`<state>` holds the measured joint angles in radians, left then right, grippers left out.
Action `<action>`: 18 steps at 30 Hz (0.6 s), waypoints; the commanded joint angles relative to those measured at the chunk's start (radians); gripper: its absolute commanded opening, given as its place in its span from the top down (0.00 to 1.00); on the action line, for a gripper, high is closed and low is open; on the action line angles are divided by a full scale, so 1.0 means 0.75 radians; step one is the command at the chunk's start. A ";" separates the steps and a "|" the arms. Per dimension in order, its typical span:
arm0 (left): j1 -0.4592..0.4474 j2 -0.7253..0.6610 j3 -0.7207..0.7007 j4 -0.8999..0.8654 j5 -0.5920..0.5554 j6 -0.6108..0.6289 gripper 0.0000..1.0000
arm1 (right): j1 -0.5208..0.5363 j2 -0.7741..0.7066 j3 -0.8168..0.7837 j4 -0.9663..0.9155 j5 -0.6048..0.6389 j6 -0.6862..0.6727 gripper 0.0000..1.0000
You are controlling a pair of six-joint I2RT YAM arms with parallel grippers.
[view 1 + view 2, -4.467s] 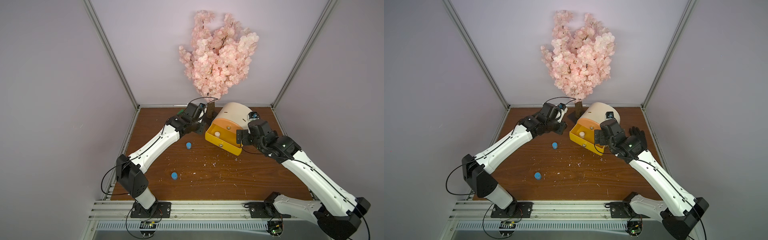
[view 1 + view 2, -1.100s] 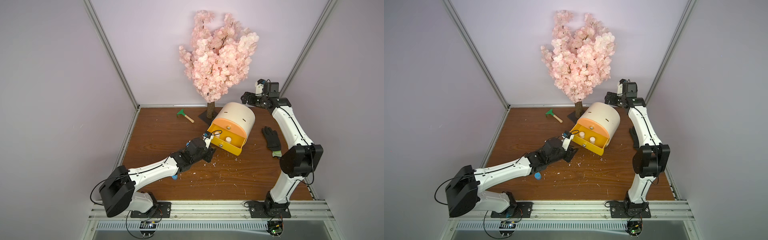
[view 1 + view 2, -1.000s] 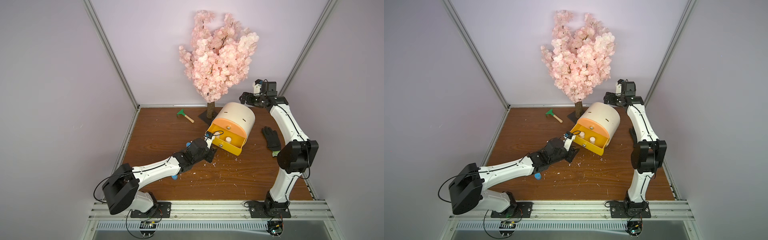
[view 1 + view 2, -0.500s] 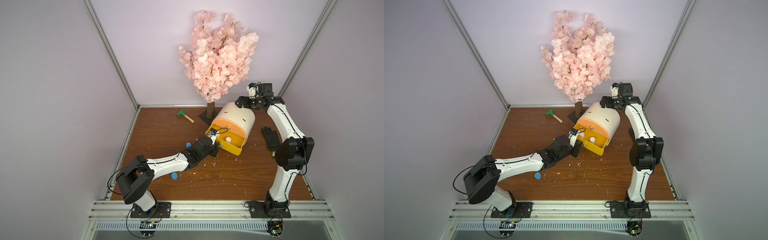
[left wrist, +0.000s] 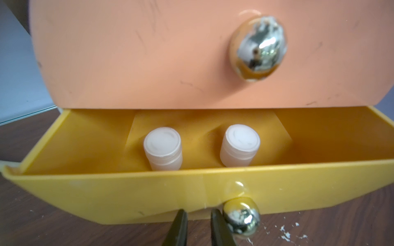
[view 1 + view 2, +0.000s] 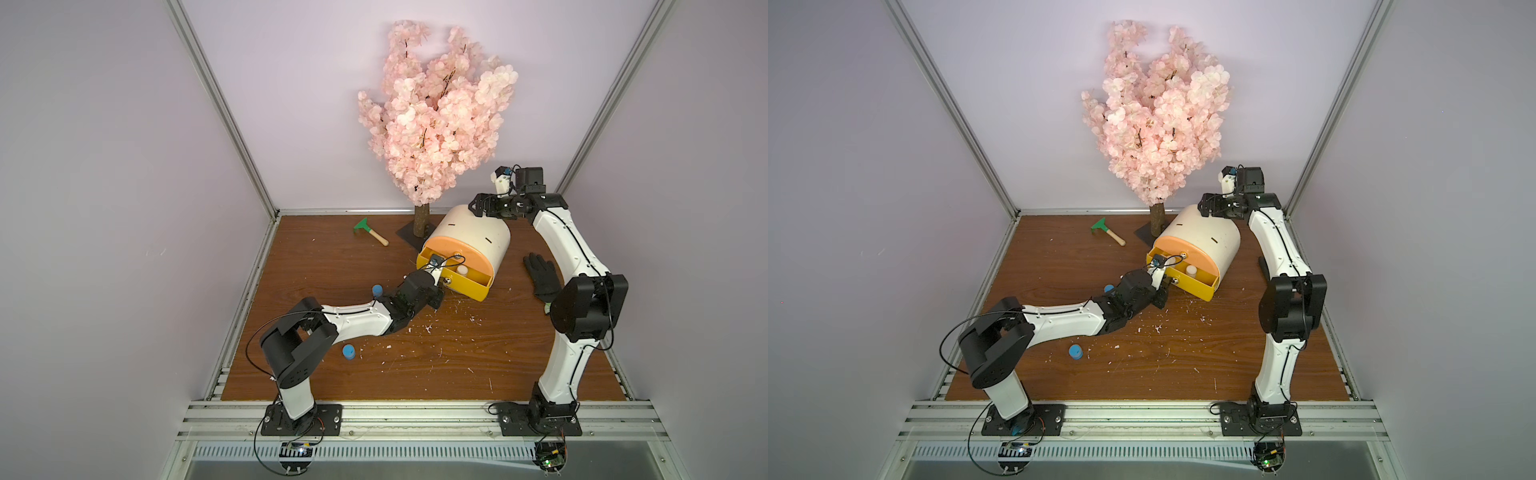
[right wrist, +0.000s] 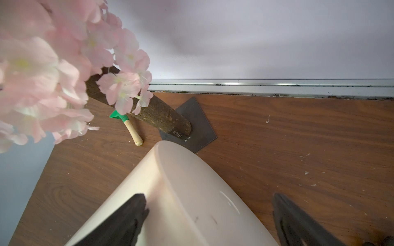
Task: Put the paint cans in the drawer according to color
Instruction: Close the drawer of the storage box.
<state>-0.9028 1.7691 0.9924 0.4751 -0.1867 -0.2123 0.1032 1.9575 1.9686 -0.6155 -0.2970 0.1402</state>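
Left end effector [image 5: 199,223]: low against the front wall of the pulled-out yellow plastic drawer [image 5: 106,191]. It is clenched almost together, with a slim gap and nothing between its fingers [image 5: 180,225].
Yellow drawer's round metal knob [image 5: 242,217]: just beside the left end effector, outside its fingers and not grasped.
Right end effector [image 7: 209,197]: released, fingers spread wide over the rear top of the cream drum-shaped plastic cabinet [image 6: 478,237]. One finger is over the shell and the other is past its side. No grasp is seen.
White paint cans: two small white plastic cylinders, one [image 5: 163,149] beside the other [image 5: 239,147]. Both stand upright inside the yellow drawer, slightly apart, straight ahead of the left end effector beyond the front wall.
Peach-orange drawer front [image 5: 149,53]: pushed in, directly above the open yellow drawer. Its metal knob [image 5: 259,57] sits above the left end effector.
Blue paint cans: both are outside the drawers. The near blue plastic can [image 6: 377,289] stands on the counter behind the left end effector, beside its wrist. The far blue plastic can [image 6: 348,352] is well apart, back by the arm's elbow.
Counter [image 6: 415,365]: brown wood grain, scattered with white flecks.
Green-headed toy tool with wooden handle [image 6: 370,232]: lying flat, well apart from both end effectors.
Pink blossom tree [image 6: 436,124]: near the right end effector, behind the cabinet.
Black glove [image 6: 540,274]: flat on the counter, well behind the right end effector, beside its arm.
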 commanded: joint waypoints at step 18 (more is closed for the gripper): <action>-0.011 0.189 0.209 0.129 -0.050 0.105 0.75 | 0.006 -0.051 -0.042 -0.056 0.008 -0.056 0.02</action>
<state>-0.9024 1.8904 1.1156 0.5301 -0.2340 -0.1444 0.1036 1.9560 1.9644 -0.6106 -0.2966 0.1287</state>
